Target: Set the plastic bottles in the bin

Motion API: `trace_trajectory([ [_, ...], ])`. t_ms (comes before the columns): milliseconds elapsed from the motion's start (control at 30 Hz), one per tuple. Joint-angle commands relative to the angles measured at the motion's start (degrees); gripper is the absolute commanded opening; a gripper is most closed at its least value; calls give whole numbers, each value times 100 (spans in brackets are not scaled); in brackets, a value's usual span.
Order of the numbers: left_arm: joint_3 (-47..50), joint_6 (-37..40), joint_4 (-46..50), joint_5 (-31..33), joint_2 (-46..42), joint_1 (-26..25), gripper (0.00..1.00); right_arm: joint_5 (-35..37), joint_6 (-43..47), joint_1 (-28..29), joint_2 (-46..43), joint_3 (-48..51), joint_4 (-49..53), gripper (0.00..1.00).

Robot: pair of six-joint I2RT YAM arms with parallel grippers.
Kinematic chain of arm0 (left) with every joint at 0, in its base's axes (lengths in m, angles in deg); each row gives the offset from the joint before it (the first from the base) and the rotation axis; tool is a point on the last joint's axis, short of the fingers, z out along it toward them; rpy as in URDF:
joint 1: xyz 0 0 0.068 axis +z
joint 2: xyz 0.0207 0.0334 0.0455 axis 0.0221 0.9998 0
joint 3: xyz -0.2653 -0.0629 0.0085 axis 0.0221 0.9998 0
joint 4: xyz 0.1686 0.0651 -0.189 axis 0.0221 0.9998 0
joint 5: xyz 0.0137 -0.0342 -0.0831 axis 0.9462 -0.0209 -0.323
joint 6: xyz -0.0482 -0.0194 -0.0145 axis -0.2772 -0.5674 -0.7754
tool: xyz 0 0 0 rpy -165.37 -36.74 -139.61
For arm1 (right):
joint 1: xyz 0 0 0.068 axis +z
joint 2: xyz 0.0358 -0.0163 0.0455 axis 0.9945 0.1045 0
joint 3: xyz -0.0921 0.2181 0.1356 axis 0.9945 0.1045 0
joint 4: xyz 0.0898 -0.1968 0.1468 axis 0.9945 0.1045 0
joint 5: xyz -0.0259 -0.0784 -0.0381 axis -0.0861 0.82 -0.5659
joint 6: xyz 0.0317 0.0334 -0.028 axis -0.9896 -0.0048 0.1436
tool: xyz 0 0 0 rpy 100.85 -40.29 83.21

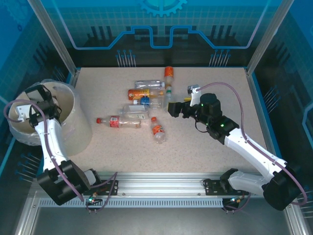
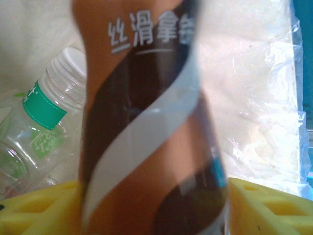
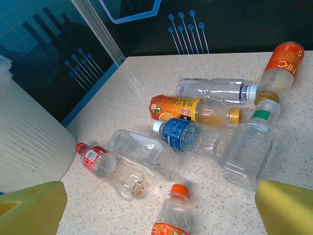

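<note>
brown bottle [image 2: 146,147] label reads 丝滑拿

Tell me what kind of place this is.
Probably a robot test cell: two arms bolted to a rail, a speckled table walled by blue graphic panels, plastic bottles and a bin.

Matt, speckled, stone-like tabletop [image 1: 122,161]. Faintly ribbed matt cream plastic bin [image 3: 24,142]. Right of bin: clear glossy plastic bottles [image 3: 144,154]. Inside bin: crinkled shiny film liner [image 2: 259,98], glossy-labelled brown bottle [image 2: 146,147].

Speckled beige table [image 1: 122,156] enclosed by blue circuit-patterned panels [image 1: 161,29] and aluminium posts [image 1: 54,36].
</note>
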Motion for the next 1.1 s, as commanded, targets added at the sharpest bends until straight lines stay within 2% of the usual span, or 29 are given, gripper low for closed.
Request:
trace_trajectory([
  [0, -90, 7, 110, 142, 4, -25, 72, 121, -96, 86, -39, -74, 45, 100],
  [300, -330, 336, 148, 81, -81, -209, 81, 424, -137, 86, -39, -45, 41, 100],
  [533, -322, 855, 92, 91, -586, -303, 85, 863, -204, 84, -112, 261, -21, 100],
  [700, -254, 1487, -32, -374, -1147, -380, 91, 839, -176, 86, -100, 276, -43, 100],
  [767, -187, 1729, -192, -698, -1401, -463, 98, 838, -211, 86, -41, 247, -38, 100],
  [1067, -323, 2764, -277, -2072, -1635, -1370, 99, 589, -521, 93, 555, 16, -34, 100],
])
